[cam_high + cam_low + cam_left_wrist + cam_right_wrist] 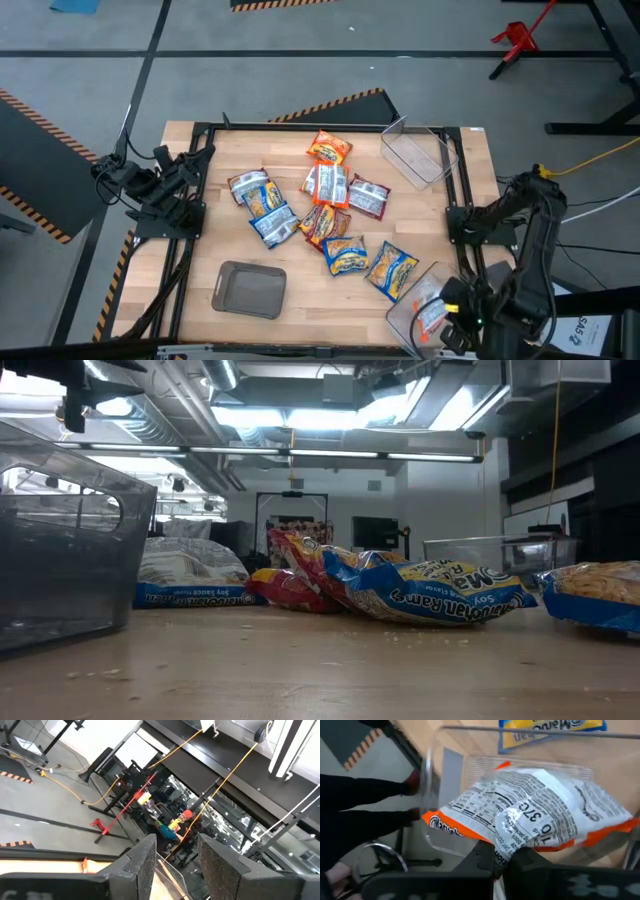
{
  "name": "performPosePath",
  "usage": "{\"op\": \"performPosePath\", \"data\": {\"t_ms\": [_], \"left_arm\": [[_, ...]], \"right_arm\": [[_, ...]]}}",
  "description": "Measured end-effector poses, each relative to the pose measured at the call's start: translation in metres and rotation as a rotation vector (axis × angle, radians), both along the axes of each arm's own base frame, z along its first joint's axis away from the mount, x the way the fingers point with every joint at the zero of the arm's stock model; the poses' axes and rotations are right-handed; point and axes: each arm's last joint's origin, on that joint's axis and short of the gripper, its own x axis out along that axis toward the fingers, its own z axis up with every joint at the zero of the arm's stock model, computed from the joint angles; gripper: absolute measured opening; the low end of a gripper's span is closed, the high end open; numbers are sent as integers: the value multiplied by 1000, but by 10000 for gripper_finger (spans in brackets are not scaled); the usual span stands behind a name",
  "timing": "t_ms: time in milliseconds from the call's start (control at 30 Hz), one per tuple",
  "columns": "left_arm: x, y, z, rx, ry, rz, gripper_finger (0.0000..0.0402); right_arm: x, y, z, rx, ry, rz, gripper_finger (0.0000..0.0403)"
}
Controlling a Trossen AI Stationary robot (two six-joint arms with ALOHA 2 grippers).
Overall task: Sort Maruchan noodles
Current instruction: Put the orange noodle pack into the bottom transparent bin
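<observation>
Ten packets [325, 205] loose on the table, two clear bins [418, 152]. Right gripper [502, 857] pinches an orange packet [535, 815] over the near bin [405, 308]; left gripper [175, 865] parted, raised.

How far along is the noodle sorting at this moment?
Barely started. Nothing shows as sorted yet: the far bin and grey tray look empty. In hand: the right gripper is shut on an orange packet over the near bin. Left: the pile mid-table. The left gripper waits, open.
</observation>
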Motion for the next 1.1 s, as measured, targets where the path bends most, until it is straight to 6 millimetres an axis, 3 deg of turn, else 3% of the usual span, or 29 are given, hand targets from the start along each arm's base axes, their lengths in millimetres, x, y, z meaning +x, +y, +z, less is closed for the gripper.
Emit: {"op": "performPosePath", "data": {"t_ms": [233,533,767,900,1100], "left_arm": [[0,1,-1,-17,19,38,140],[0,0,-3,-11,49,54,140],[0,1,-4,-13,56,63,140],[0,1,-4,-13,57,63,140],[0,1,-4,-13,57,64,140]], "right_arm": [[3,2,-26,-48,26,-19,0],[-2,-8,-69,-69,222,-25,0],[-6,-13,-82,-49,375,-22,8],[0,-15,-82,-11,417,-14,58],[16,-21,-74,69,374,47,193]]}}
